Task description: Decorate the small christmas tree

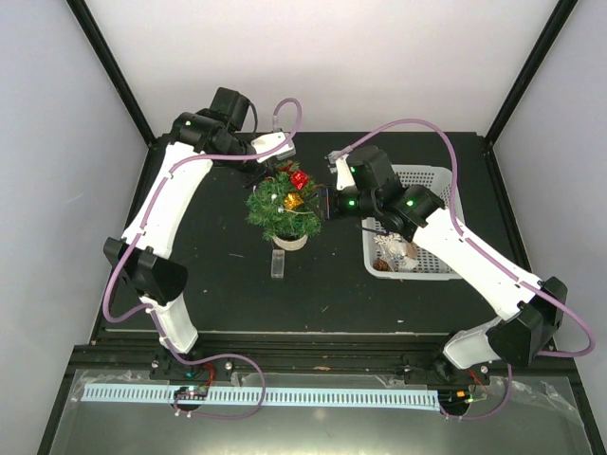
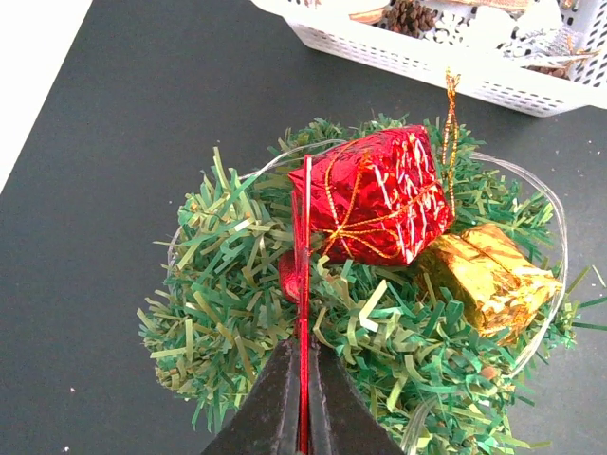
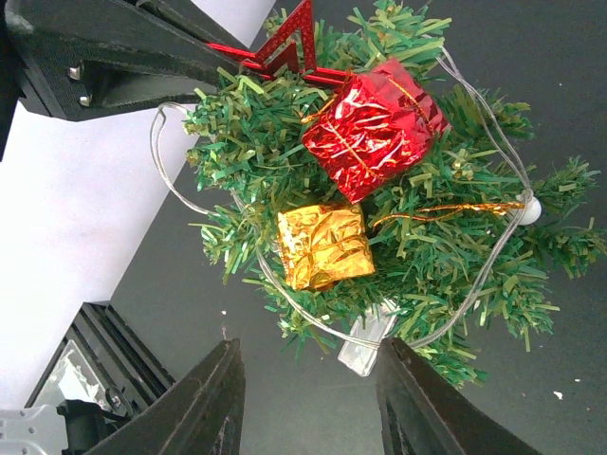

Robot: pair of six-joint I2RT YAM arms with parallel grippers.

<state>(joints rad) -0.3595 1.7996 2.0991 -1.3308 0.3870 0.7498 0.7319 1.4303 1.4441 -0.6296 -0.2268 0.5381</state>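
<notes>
A: Where is the tree found?
B: The miniature bushy dark green christmas tree (image 1: pixel 283 213), on a round beige base, is seen standing upright near the middle of the black surface (image 1: pixel 209 284), between the two hands.

A: How is the left hand placed?
B: The left hand (image 1: pixel 272 172) is held at 11 o'clock of the tree in the top view. Its fingers (image 2: pixel 275 408) are clenched on a flat red glitter star (image 3: pixel 289 43). The star is gripped edge-on over the crown, with its lower points among the top needles.

A: And the right hand?
B: The right hand (image 1: pixel 325 202) is held at 3 o'clock of the tree, just beside the branches. Its fingers (image 3: pixel 209 398) are spread apart, and nothing is gripped between them.

A: What is carried by the tree?
B: A red foil gift-box ornament (image 2: pixel 375 194) tied with gold thread is lodged near the top. A gold foil gift-box ornament (image 2: pixel 488 275) is set just beside it, at 5 o'clock of it in the left wrist view. A thin clear wire (image 3: pixel 154 147) is looped around the branches.

A: What else is seen on the surface?
B: A white plastic lattice basket (image 1: pixel 427 172) is placed at 3 o'clock of the tree, and a brown pine cone (image 2: pixel 408 14) is seen inside it. A small clear rectangular block (image 1: pixel 277 264) is laid at 6 o'clock of the tree, just beside the base.
</notes>
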